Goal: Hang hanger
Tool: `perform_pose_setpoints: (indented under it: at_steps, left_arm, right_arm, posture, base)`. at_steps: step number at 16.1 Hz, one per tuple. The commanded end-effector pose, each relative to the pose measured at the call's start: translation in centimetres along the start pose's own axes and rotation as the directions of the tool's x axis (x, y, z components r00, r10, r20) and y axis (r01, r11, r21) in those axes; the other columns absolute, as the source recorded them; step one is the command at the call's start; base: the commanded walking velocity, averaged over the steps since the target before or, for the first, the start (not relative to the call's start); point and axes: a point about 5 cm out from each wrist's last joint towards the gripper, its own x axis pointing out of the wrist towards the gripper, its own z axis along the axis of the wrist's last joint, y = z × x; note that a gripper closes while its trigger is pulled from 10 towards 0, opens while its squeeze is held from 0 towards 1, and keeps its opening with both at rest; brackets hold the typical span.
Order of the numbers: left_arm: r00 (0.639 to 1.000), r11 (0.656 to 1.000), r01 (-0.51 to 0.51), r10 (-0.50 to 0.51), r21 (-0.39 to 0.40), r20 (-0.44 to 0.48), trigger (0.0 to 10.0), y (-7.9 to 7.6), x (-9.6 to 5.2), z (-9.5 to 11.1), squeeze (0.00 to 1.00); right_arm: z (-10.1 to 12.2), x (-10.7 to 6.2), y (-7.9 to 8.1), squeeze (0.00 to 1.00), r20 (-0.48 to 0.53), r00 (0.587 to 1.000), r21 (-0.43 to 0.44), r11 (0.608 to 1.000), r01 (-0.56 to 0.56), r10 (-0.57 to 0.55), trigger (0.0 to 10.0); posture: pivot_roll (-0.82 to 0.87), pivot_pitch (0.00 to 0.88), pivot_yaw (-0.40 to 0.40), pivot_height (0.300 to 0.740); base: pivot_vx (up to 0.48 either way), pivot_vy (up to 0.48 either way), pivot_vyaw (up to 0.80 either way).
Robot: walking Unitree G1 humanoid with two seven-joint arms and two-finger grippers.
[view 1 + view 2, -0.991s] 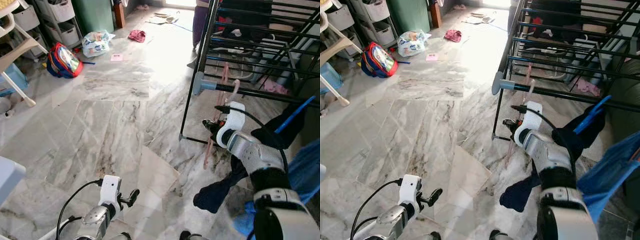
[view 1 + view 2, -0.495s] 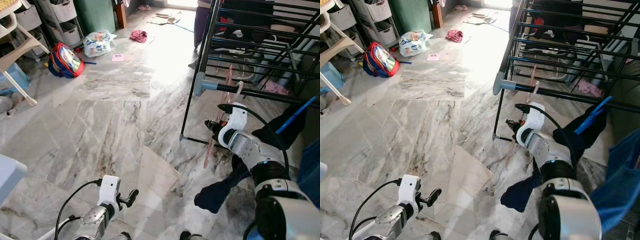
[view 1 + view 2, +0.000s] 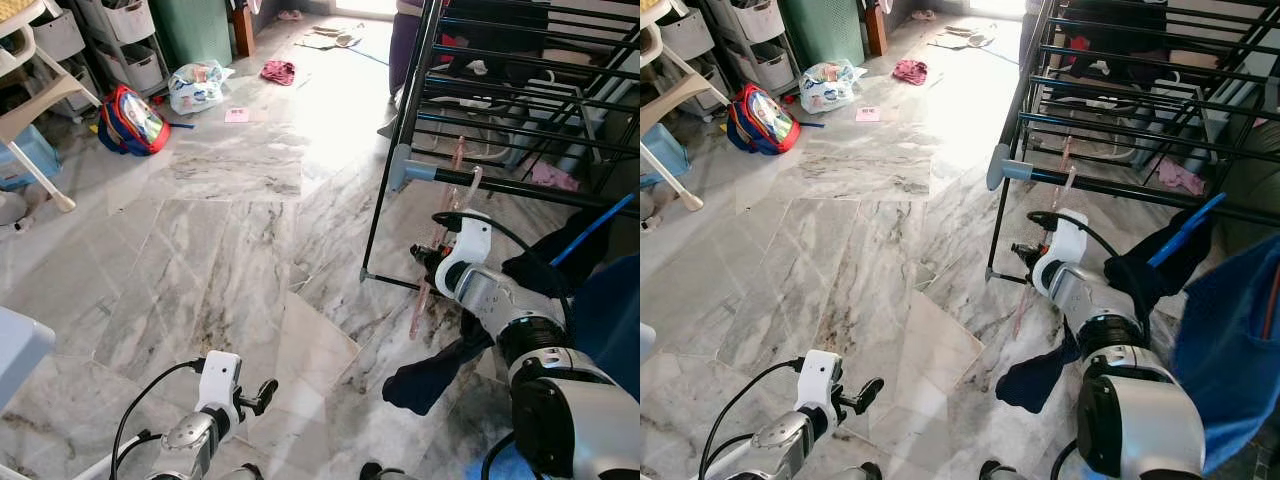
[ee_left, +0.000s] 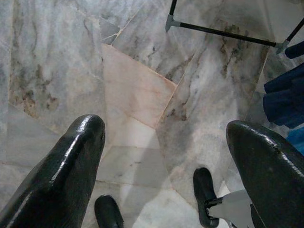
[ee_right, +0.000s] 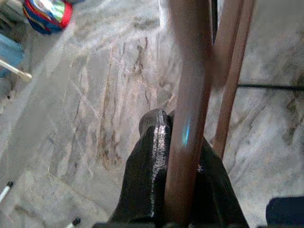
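At right of centre, the pink hanger (image 3: 436, 245) is clamped between the closed fingers of the right gripper (image 3: 432, 257), just under the drying rack (image 3: 480, 183) rail. The left gripper (image 3: 262, 392) is held open, empty, at the bottom.

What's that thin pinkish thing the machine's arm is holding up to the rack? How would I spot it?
Find the black drying rack on the right. At its near rail, the right gripper grips a slim pink hanger, its hook at the rail. Nearby hang dark and blue cloths; it alone is a thin pink rod.
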Motion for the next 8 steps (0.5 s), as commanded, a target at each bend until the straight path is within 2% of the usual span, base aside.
perform_pose_setpoints:
  at_steps: [1, 4, 8]
  left_arm:
    - [1.0, 1.0, 0.007, -0.006, 0.003, -0.028, 10.0, 0.1, -0.3, -0.8, 0.0]
    - [1.0, 1.0, 0.006, -0.006, 0.008, -0.026, 10.0, 0.2, -0.3, -0.6, 0.0]
    - [1.0, 1.0, 0.006, -0.006, 0.014, -0.027, 10.0, 0.4, -0.3, -0.5, 0.0]
  right_arm:
    - [-1.1, 0.1, -0.2, 0.0, -0.035, 0.999, 0.0, 1.0, 0.007, -0.007, 10.0]
    - [-2.0, 0.1, -0.3, 0.0, -0.053, 0.999, 0.003, 1.0, 0.012, -0.011, 10.0]
    - [-3.0, 0.1, -0.5, 0.0, -0.069, 0.997, -0.042, 0.999, 0.024, -0.027, 10.0]
  posture:
    - [0.05, 0.145, 0.014, 0.74]
    - [0.05, 0.14, 0.018, 0.74]
    - [0.05, 0.135, 0.024, 0.74]
  base:
    - [0.0, 0.0, 0.0]
    - [0.0, 0.0, 0.0]
    - [0.0, 0.0, 0.0]
